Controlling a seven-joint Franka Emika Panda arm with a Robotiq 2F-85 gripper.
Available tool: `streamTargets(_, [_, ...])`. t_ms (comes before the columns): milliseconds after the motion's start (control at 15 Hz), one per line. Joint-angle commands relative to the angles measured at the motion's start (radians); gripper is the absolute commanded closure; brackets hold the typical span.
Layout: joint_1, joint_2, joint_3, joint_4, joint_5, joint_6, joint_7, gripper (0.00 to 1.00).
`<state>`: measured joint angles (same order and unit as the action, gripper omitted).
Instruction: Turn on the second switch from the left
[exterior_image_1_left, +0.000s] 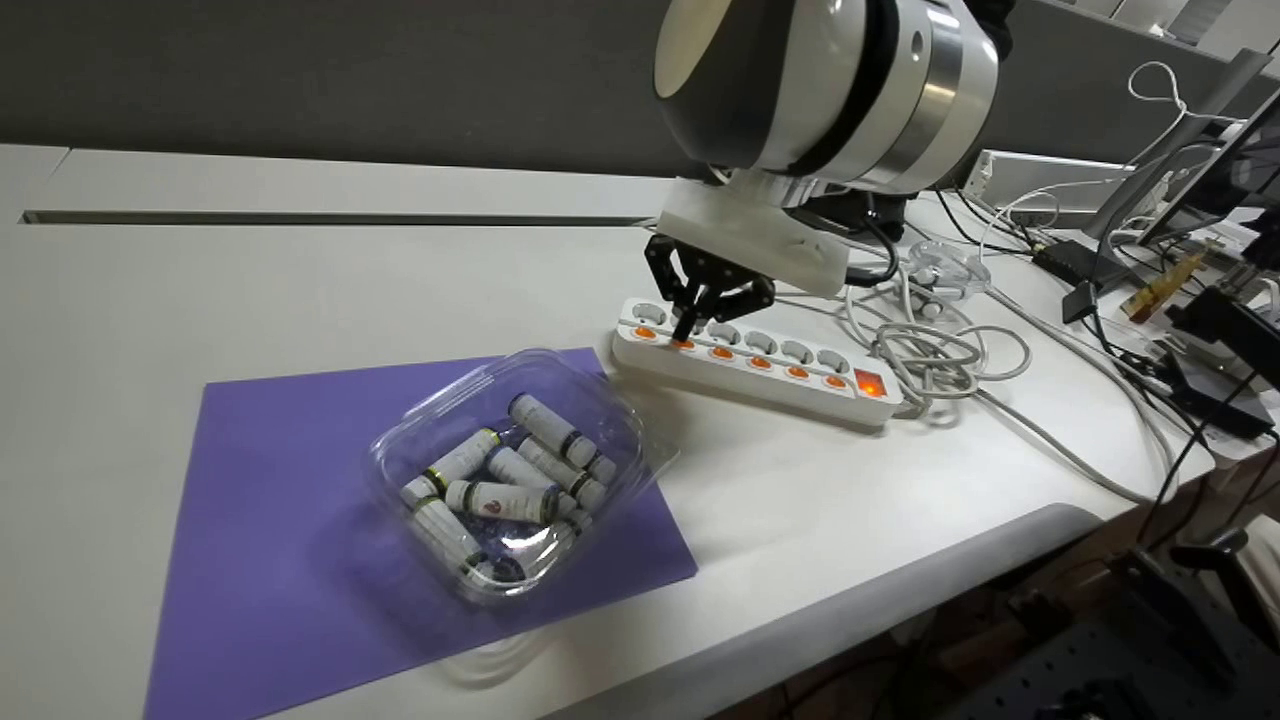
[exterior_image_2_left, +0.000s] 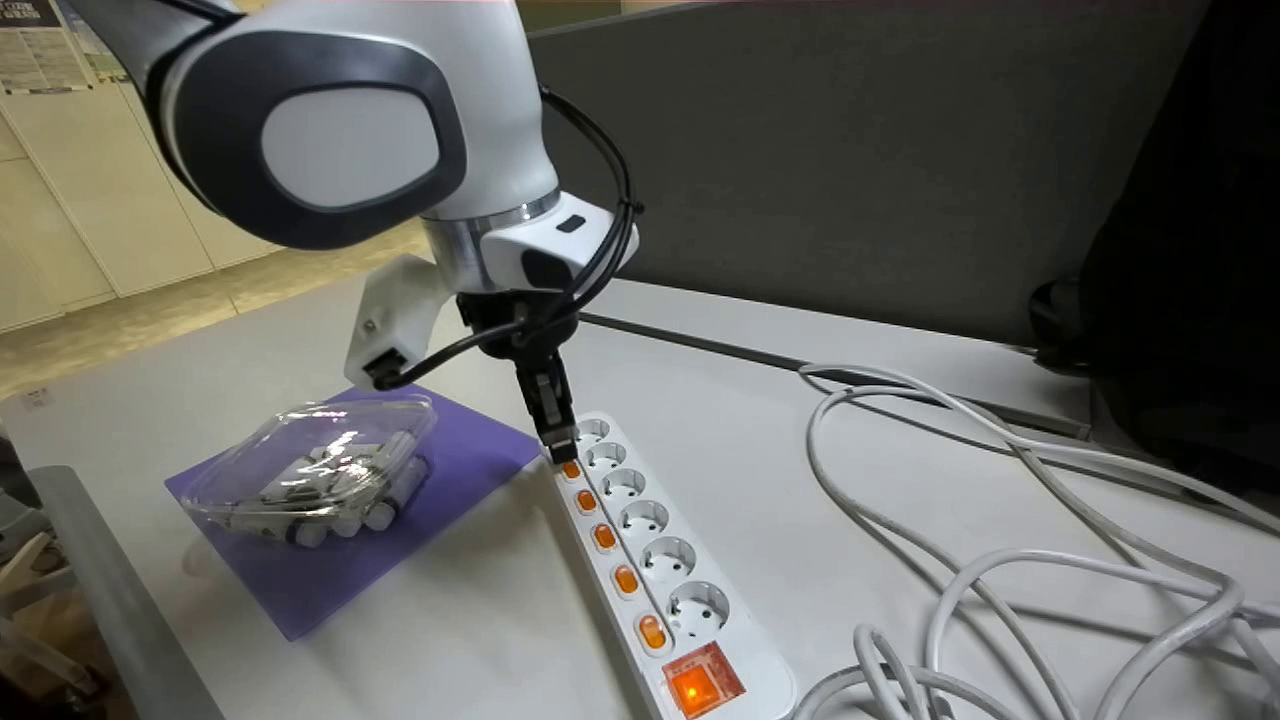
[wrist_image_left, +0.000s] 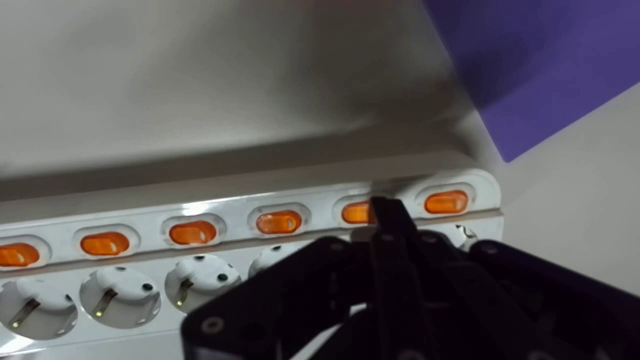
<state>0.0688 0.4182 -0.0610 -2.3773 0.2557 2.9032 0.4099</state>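
The long white power strip (exterior_image_1_left: 750, 385) lies on the table with a row of orange rocker switches. It also shows in the other views (exterior_image_2_left: 640, 650) (wrist_image_left: 230, 195). The second switch from the left (exterior_image_1_left: 684, 344) is right under my fingertips; they cover part of it in the wrist view (wrist_image_left: 355, 213). In an exterior view it shows just below the fingertips (exterior_image_2_left: 571, 470). My gripper (exterior_image_1_left: 684, 328) is shut with nothing between its fingers and points down at this switch, also in the other views (exterior_image_2_left: 562, 448) (wrist_image_left: 392, 205). I cannot tell whether the tip touches the switch.
A lit red main switch (exterior_image_1_left: 870, 384) sits at the strip's far end from my gripper. Grey cables (exterior_image_1_left: 930, 360) lie coiled beyond it. A clear plastic box (exterior_image_1_left: 520, 470) of white tubes stands on a purple sheet (exterior_image_1_left: 270, 500) beside the strip.
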Motion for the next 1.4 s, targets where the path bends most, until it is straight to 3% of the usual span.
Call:
streamTargets(0, [-0.012, -0.005, 0.010, 0.003, 0.015, -0.009, -0.004, 1.00])
streamTargets(933, [0.006, 0.043, -0.018, 0.041, 0.000, -0.054, 0.025, 1.00])
streamTargets(1333, [0.074, 0.115, -0.089, 0.147, -0.085, -0.215, 0.112, 1.00])
